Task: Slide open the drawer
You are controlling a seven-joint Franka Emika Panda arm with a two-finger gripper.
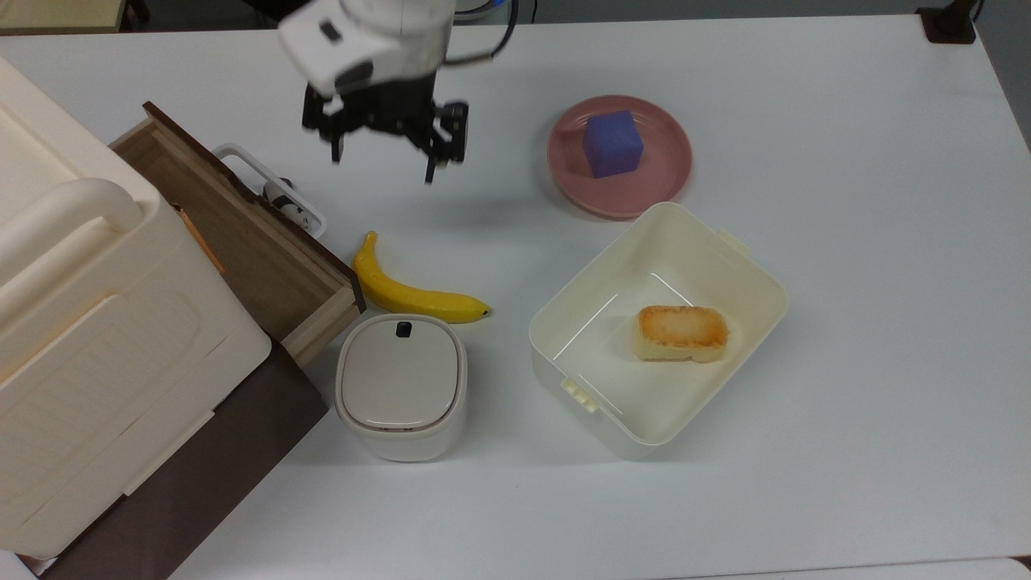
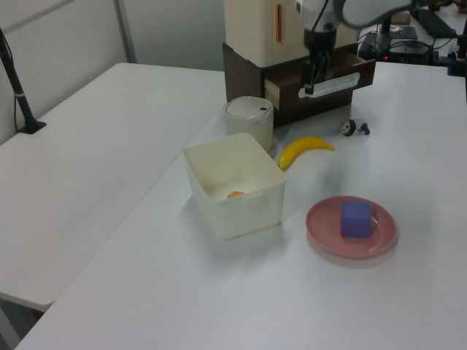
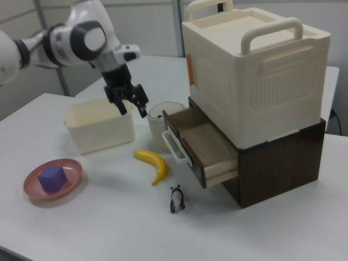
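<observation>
The drawer (image 1: 242,242) stands pulled out of the dark brown cabinet, its light wooden inside showing with nothing in it. Its dark front panel carries a white loop handle (image 1: 259,179). In the right view the drawer (image 3: 205,142) juts toward the banana, its handle (image 3: 176,147) facing the table. My gripper (image 1: 383,161) hangs open in the air to the top view's right of the handle, apart from it, with nothing between its fingers. In the right view the gripper (image 3: 133,110) hovers above the table in front of the cream container. In the left view the gripper (image 2: 314,79) is in front of the drawer front.
A banana (image 1: 411,294) lies by the drawer's corner, with a lidded cream canister (image 1: 400,387) beside it. An open cream container (image 1: 749,274) holds a piece of bread. A pink plate (image 1: 668,173) bears a purple cube. A panda toy (image 3: 176,199) stands near the handle. A large cream box (image 1: 97,322) tops the cabinet.
</observation>
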